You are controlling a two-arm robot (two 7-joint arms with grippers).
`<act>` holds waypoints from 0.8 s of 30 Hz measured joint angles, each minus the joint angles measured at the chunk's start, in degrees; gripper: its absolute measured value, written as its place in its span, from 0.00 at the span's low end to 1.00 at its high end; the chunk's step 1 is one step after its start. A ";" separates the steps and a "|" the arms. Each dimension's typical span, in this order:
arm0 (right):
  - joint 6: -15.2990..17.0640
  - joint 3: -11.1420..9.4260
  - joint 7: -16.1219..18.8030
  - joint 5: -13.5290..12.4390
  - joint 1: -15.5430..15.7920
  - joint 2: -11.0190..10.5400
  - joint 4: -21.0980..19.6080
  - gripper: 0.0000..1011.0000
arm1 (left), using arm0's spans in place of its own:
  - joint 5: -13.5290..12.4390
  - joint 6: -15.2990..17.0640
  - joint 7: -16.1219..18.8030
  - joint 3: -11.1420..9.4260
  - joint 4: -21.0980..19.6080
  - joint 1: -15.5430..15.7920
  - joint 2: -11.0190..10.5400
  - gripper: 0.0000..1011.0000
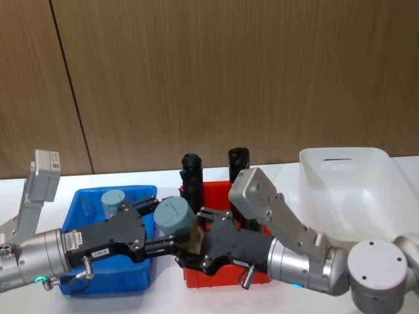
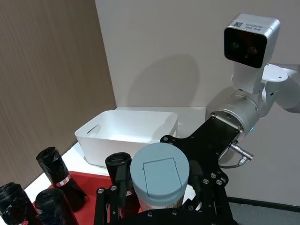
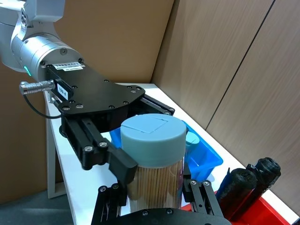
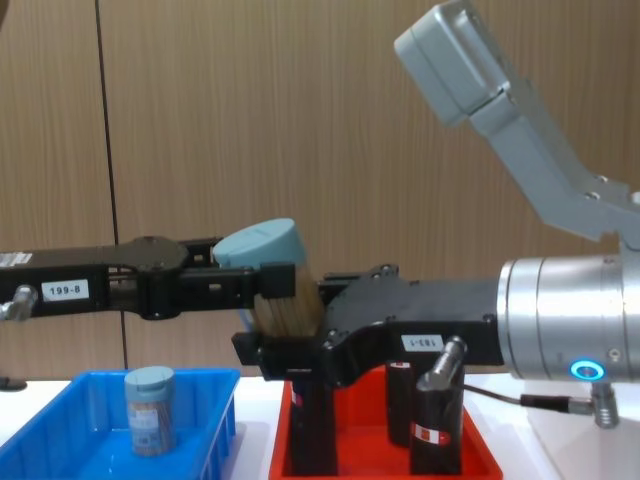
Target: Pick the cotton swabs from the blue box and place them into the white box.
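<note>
Both grippers met on one cotton swab jar [image 1: 174, 216], held in the air above the gap between the blue box [image 1: 105, 278] and the red bin [image 1: 216, 278]. The left gripper [image 1: 169, 237] reached in from over the blue box and was letting go of the jar just under its grey-blue lid. The right gripper [image 1: 190, 245] came from the other side, over the red bin, and was closed around the jar's lower part, where the tan stems showed through the clear wall. In the chest view the jar sat tilted, with its lid leaning toward the robot's left.

A second jar [image 1: 113, 201] stood upright inside the blue box, near its far end, clear of both arms. Black rolls [image 1: 191, 173] stood in the red bin behind the right gripper (at least two from the head view, with red-and-white labels in the chest view). The white box [image 1: 314, 173] rested on the table [image 1: 118, 178] to the right of the red bin — well apart from the held jar.
</note>
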State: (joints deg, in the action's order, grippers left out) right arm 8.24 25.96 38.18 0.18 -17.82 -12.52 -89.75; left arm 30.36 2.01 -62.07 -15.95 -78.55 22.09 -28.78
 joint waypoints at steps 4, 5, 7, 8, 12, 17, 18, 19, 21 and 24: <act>-0.15 0.01 0.00 -0.29 -0.04 -0.11 -0.03 0.63 | -0.01 0.01 0.01 0.00 0.00 0.00 0.00 0.89; -0.19 0.01 0.00 -0.34 -0.05 -0.18 -0.05 0.63 | -0.01 0.01 0.02 0.00 0.00 0.00 0.00 0.92; -0.23 0.01 -0.04 -0.45 -0.05 -0.26 -0.10 0.63 | -0.01 0.01 0.03 0.00 0.00 0.00 0.00 0.95; -0.24 0.01 -0.08 -0.56 -0.05 -0.30 -0.11 0.63 | -0.01 0.01 0.03 0.00 0.00 0.00 0.00 0.99; -0.27 -0.10 -0.32 -0.93 -0.03 -0.51 -0.19 0.63 | -0.01 0.01 0.03 0.00 0.00 0.00 0.00 0.99; -0.33 -0.51 -0.95 -1.74 0.08 -1.06 -0.19 0.63 | -0.01 0.01 0.04 0.00 0.00 0.00 0.00 0.99; -0.35 -0.60 -1.08 -1.85 0.11 -1.16 -0.17 0.63 | -0.01 0.01 0.04 0.00 0.00 0.00 0.00 0.99; -0.40 -0.81 -1.37 -2.21 0.18 -1.40 -0.12 0.63 | -0.01 0.01 0.04 0.00 0.00 0.00 0.00 0.99; -0.45 -1.01 -1.66 -2.57 0.23 -1.62 -0.05 0.63 | -0.01 0.01 0.04 0.00 0.00 0.00 0.00 0.99; -0.67 -1.79 -2.55 -3.59 0.39 -2.40 0.18 0.63 | -0.01 0.01 0.04 0.00 0.00 0.00 0.00 0.99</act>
State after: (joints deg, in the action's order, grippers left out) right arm 7.56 24.17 35.63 -3.41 -17.43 -14.92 -89.57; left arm 30.35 2.02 -62.03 -15.95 -78.55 22.09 -28.79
